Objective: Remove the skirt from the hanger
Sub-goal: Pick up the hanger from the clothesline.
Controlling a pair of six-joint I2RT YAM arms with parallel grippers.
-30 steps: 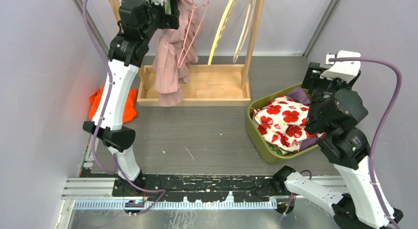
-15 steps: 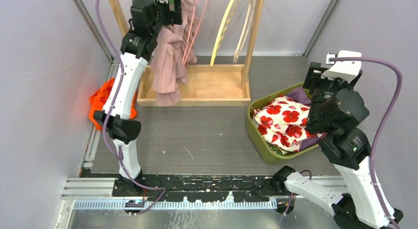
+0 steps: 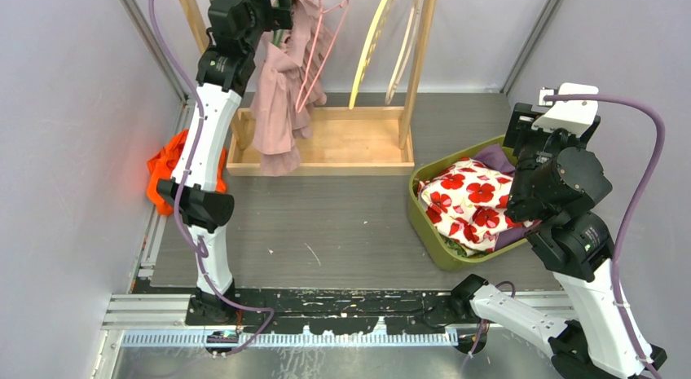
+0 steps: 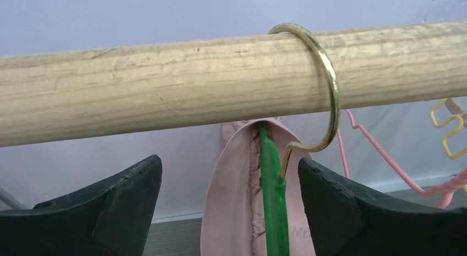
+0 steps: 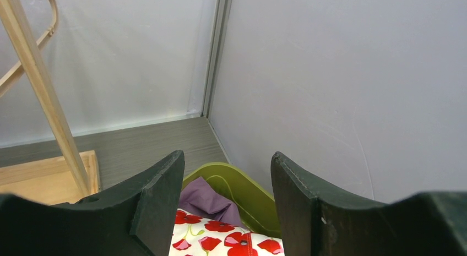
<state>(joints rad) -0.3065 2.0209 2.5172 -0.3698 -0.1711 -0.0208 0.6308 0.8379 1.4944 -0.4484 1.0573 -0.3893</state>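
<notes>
Overhead and wrist views of two robot arms working at a small clothes rack. We see the left arm stretched up to the top of the rack, its left gripper [image 4: 228,170] just under the wooden rail [image 4: 137,91] with jaws spread wide and nothing between them gripped. The pink skirt [image 3: 273,110] hangs on the green hanger [image 4: 273,212], whose gold hook [image 4: 330,85] loops over the rail. In the left wrist view the skirt's waistband and the hanger's neck sit in the gap between the two black fingers, touching neither. Over the last second the left arm has swung its elbow inward and shifted the gripper a little to the right and then back again, staying at rail height and wide open throughout. The skirt has swayed slightly, and the empty pink hanger [image 3: 322,45] beside it has rocked. We judge this to be fine lining-up around the hanger top, with no grasp made yet, so the skirt is not yet off the hanger. The right arm has not moved: the right gripper [image 5: 227,162] hovers above the green basket [image 3: 424,224], jaws partly apart and holding nothing, over a red floral cloth [image 3: 464,200] lying inside. An orange cloth [image 3: 167,163] lies on the floor to the left of the rack's base.
</notes>
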